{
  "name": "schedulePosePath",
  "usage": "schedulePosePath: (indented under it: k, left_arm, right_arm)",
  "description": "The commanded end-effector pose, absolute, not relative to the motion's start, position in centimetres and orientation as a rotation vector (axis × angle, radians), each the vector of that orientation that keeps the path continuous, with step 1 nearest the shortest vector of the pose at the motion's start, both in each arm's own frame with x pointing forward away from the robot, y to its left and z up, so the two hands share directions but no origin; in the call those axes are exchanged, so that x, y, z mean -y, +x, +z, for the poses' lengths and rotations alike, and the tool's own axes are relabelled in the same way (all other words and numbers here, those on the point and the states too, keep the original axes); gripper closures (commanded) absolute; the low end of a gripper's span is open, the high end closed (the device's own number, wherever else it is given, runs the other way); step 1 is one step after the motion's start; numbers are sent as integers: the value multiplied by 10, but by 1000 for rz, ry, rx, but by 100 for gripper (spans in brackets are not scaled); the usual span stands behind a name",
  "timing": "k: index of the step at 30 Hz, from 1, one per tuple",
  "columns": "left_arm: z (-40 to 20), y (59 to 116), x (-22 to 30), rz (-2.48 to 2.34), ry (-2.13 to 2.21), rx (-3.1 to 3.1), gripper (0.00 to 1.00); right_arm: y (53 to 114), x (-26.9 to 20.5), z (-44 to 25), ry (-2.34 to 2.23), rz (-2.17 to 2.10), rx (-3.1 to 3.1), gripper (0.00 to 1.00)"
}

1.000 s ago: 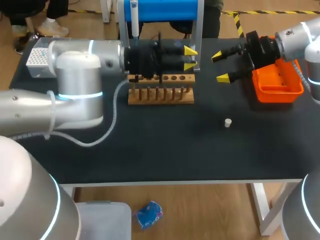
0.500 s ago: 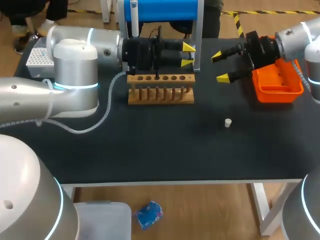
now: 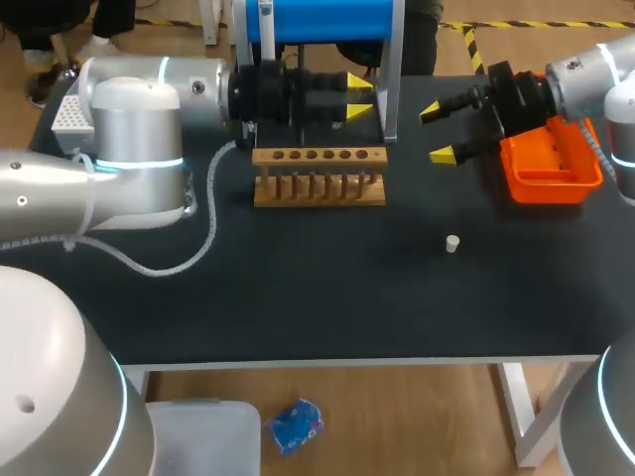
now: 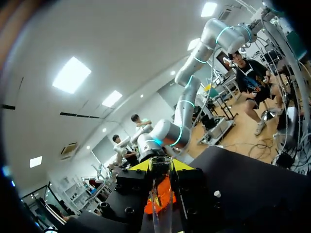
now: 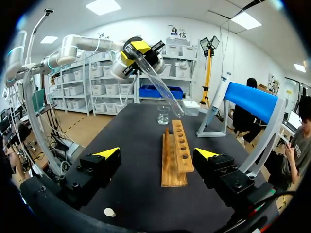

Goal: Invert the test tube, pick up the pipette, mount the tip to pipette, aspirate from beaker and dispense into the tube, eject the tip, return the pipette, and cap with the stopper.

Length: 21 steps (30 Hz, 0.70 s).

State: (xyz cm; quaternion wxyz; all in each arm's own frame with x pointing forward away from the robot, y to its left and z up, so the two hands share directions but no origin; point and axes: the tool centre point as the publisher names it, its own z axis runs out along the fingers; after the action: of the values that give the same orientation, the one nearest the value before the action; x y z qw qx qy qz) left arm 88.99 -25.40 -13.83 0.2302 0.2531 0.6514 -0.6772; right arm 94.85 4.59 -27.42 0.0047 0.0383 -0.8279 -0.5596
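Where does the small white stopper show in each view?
Head view: stopper on the table, right of the rack.
Left wrist view: stopper on the table ahead of the left gripper.
Right wrist view: stopper on the table under the right gripper.
Shared landmark: the left gripper.

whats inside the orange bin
The part of the bin floor that shows looks empty. The right arm covers its far left corner, so anything there is hidden.

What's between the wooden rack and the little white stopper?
Nothing, just bare black table between the rack and the stopper, as the head view shows.
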Motion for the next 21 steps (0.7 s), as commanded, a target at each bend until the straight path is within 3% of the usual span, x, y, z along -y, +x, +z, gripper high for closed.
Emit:
schedulePosePath:
  k: [1, 21]
  left_arm:
    - [-138, 887, 255, -1857, 691, -1789, 100]
    - [-135, 909, 246, -2155, 509, -2000, 100]
  right_arm:
    - [949, -45, -274, 122, -1752, 2593, 0]
    - [949, -45, -274, 122, -1752, 2593, 0]
